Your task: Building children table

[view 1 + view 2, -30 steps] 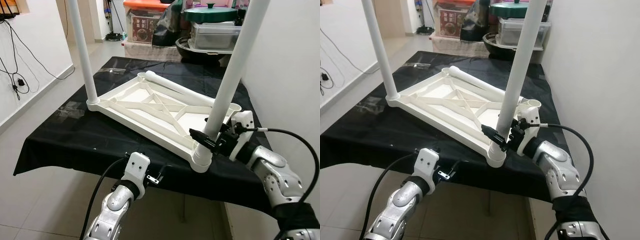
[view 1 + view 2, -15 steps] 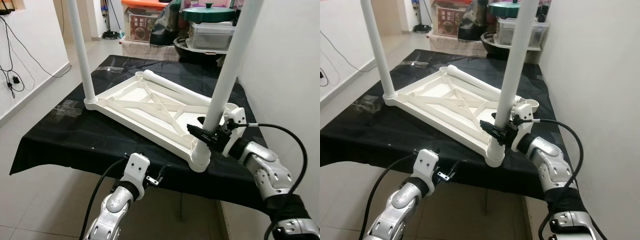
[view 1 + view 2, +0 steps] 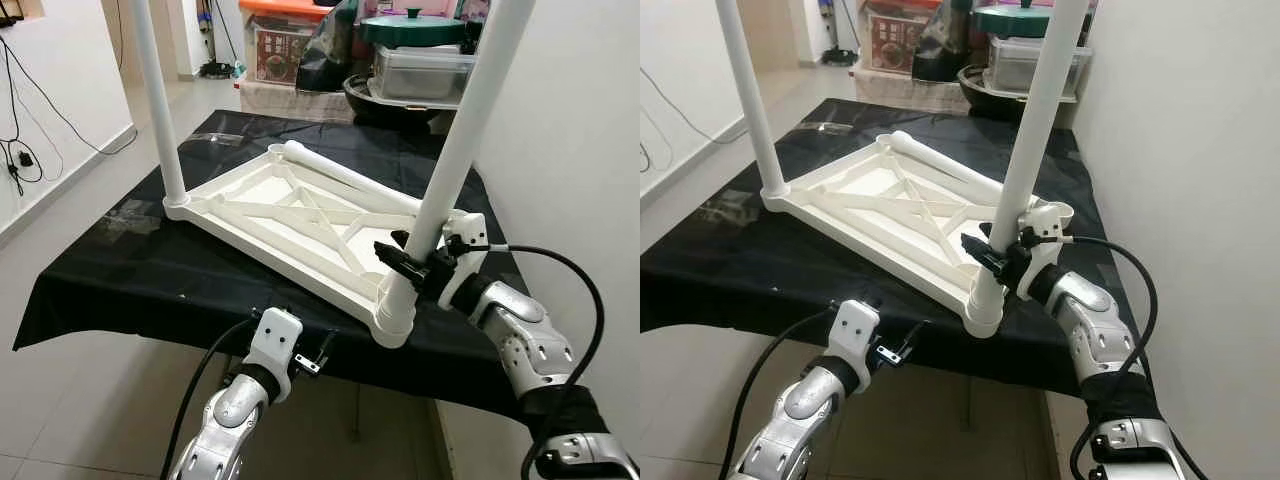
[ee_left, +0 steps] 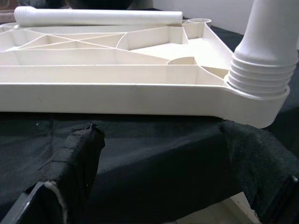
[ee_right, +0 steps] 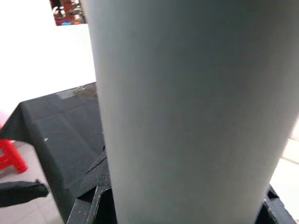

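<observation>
The white tabletop (image 3: 300, 215) lies upside down on the bench (image 3: 150, 270), which is draped in black cloth. Two legs stand upright in its corner sockets: the far leg (image 3: 155, 100) at 10 o'clock and the near leg (image 3: 450, 160) at 4 o'clock. A loose leg (image 3: 350, 180) lies flat along the tabletop's far edge, toward 1 o'clock.

The right pincer (image 3: 415, 262) is clamped on the near leg just above its threaded socket, black fingers (image 3: 985, 255) wrapped round the white tube. Against the frame a second ago, the right forearm has drawn closer to the leg and the grip sits at much the same height; the camera has also shifted slightly.

The left pincer (image 3: 312, 355) is at the bench's near edge at 6 o'clock, fingers (image 4: 74, 158) apart and holding nothing, much as before.
</observation>
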Motion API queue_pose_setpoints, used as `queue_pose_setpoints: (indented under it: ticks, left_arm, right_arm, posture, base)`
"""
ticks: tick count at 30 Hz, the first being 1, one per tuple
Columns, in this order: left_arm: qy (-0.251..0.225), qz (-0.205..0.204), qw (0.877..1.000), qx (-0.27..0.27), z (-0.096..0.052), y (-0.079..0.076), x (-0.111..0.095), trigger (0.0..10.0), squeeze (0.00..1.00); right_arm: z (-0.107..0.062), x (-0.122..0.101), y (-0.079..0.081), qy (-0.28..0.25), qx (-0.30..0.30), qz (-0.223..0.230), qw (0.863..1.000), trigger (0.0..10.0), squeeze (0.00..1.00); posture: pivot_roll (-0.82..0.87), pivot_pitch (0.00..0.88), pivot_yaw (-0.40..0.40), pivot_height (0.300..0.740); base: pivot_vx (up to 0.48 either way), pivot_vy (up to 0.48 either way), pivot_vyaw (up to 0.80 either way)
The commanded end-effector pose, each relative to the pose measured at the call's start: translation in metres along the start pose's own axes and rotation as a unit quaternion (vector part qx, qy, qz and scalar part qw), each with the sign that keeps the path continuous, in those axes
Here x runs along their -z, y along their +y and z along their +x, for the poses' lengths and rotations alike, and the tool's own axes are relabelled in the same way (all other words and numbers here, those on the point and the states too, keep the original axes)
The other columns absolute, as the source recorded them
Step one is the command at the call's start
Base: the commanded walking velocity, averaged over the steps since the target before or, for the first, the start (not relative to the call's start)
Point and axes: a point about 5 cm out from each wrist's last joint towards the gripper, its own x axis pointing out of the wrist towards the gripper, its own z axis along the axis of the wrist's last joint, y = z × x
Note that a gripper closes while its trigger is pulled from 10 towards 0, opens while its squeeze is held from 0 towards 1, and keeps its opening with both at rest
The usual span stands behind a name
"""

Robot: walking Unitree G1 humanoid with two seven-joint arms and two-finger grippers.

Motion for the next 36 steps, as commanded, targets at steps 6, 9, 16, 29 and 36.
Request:
queue_pose_setpoints:
  ticks: [6, 9, 16, 29, 36]
  left_arm:
    - [0.008, -0.001, 1.000, 0.000, -0.002, -0.001, 0.002, 10.0, 0.00]
    - [0.008, -0.001, 1.000, -0.002, -0.003, 0.000, 0.001, 10.0, 0.00]
    - [0.009, -0.001, 1.000, -0.001, -0.003, 0.000, 0.001, 10.0, 0.00]
    - [0.008, -0.001, 1.000, -0.005, -0.005, 0.000, -0.001, 10.0, 0.00]
    - [0.010, -0.001, 1.000, -0.006, -0.007, 0.000, -0.002, 10.0, 0.00]
  right_arm:
    - [-0.004, 0.020, -0.014, 0.035, 0.106, -0.008, 0.994, 0.0, 0.00]
    - [-0.005, 0.027, -0.019, 0.050, 0.181, -0.018, 0.982, 0.0, 0.00]
    - [-0.007, 0.030, -0.034, 0.058, 0.353, -0.017, 0.934, 0.0, 0.00]
    - [0.012, 0.019, -0.019, 0.002, 0.598, 0.068, 0.799, 0.0, 0.00]
    - [0.033, 0.009, 0.004, -0.020, 0.619, 0.099, 0.779, 0.0, 0.00]
  posture:
    - [0.14, 0.000, -0.096, 0.740]
    - [0.14, 0.000, -0.098, 0.740]
    - [0.14, 0.000, -0.094, 0.740]
    - [0.15, 0.000, -0.098, 0.740]
    - [0.16, 0.000, -0.102, 0.740]
  base:
    - [0.000, 0.000, 0.00]
    - [0.000, 0.000, 0.00]
    - [0.000, 0.000, 0.00]
    - [0.000, 0.000, 0.00]
    - [0.000, 0.000, 0.00]
